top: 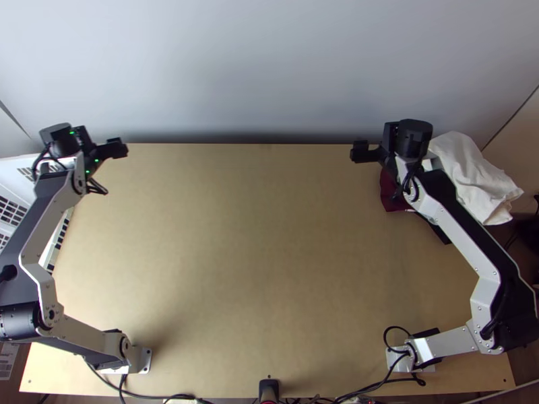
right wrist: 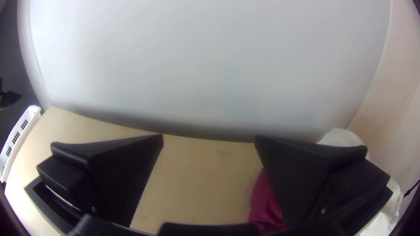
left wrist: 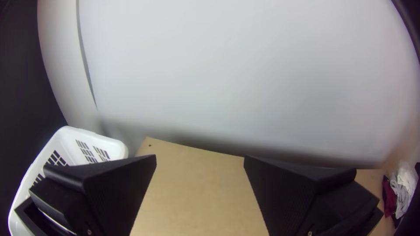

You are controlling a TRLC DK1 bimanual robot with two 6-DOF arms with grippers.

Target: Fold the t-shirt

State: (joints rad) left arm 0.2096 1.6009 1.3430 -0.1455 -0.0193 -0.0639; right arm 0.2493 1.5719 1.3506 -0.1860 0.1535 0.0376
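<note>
And over on the left, the white slotted basket [left wrist: 92, 134] is standing beside the wooden tabletop [top: 256, 236], while beyond the far edge the pale wall [top: 269, 67] is rising, smooth and broad!

The wooden surface [top: 256, 242] looks smooth and matt; the white cloth [top: 468, 172], matt, wrinkled; the basket [left wrist: 98, 137], smooth glossy plastic.
</note>
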